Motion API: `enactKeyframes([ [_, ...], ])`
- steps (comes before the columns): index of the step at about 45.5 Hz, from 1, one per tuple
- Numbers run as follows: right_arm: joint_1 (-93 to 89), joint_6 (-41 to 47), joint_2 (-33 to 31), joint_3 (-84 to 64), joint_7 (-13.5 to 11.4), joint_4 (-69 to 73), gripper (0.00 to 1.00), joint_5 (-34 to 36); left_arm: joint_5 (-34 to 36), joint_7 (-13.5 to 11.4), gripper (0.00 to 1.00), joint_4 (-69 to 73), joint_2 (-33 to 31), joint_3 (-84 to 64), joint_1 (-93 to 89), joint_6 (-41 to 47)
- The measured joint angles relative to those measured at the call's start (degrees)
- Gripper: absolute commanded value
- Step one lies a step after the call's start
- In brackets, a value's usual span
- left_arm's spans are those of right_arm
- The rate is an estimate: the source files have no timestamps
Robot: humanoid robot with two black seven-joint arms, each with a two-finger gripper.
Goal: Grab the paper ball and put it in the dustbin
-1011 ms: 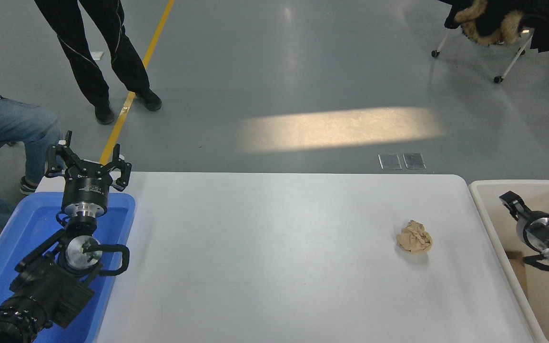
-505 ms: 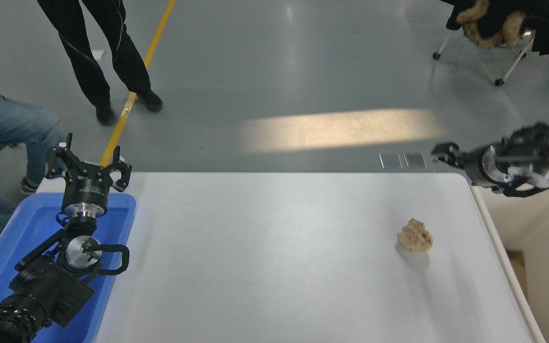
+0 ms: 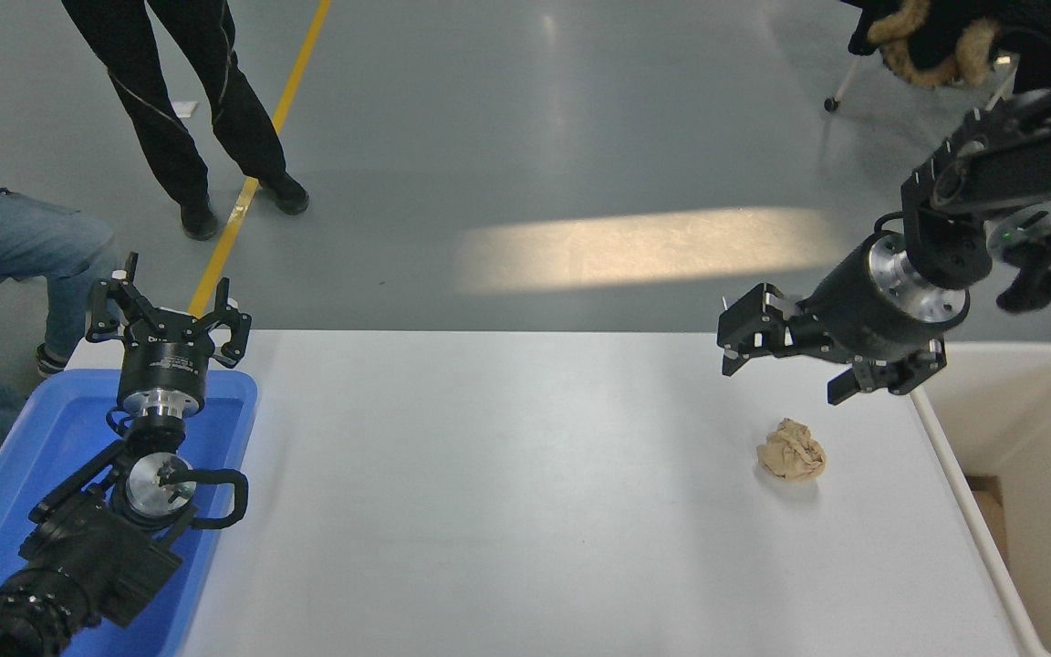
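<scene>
The paper ball (image 3: pixel 791 450) sits on the white table (image 3: pixel 507 493), near its right edge and apart from everything else. The dustbin (image 3: pixel 1027 474) stands just off that edge, to the ball's right. The right gripper (image 3: pixel 785 360) hangs above the table just beyond the ball, w/ fingers spread wide and nothing in them — no contact w/ the ball. The left gripper (image 3: pixel 165 315) is parked far to the ball's left, over the far end of a blue tray (image 3: pixel 24 456), fingers wide too. A person's legs (image 3: pixel 188 100) stand on the floor beyond the table's left corner.
</scene>
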Motion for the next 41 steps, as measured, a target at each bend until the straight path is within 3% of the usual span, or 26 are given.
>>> enactKeyframes([
  [28,6.5,5.1,0.2,0.7,-0.2,0.8,0.99,2.6,0.0,0.0,0.99,0.0,0.0,0.0,0.0,0.0],
  [41,-5.2,-8.1,0.1,-2.5,-0.3,-3.9,0.99,4.8,0.0,0.0,0.99,0.0,0.0,0.0,0.0,0.0],
])
